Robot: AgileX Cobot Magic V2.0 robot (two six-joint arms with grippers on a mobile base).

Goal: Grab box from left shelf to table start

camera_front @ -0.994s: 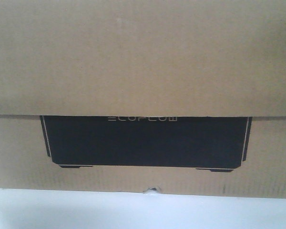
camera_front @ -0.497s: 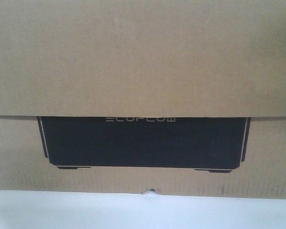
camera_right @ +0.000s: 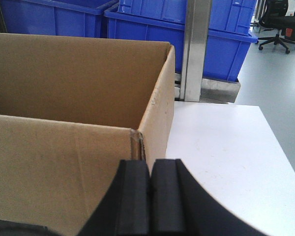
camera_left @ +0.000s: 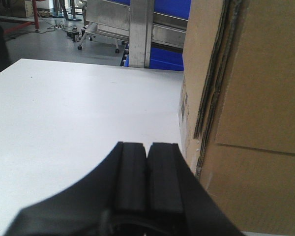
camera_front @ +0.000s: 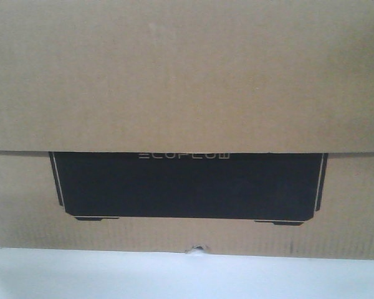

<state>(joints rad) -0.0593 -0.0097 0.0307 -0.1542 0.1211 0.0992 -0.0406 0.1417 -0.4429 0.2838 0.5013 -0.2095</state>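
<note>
Sitting on the white table (camera_left: 64, 123), the box (camera_front: 187, 81) looks already delivered. Both grippers, left (camera_left: 147, 177) at nine o'clock, right (camera_right: 150, 196) at three, have clenched, empty jaws; only withdrawal seems left.

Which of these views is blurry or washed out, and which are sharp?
Front-facing view: soft and hazy, the box fills it and the lettering is barely legible. Left wrist view: sharp, table bright. Right wrist view: crisp, evenly lit, blue bins clear.
</note>
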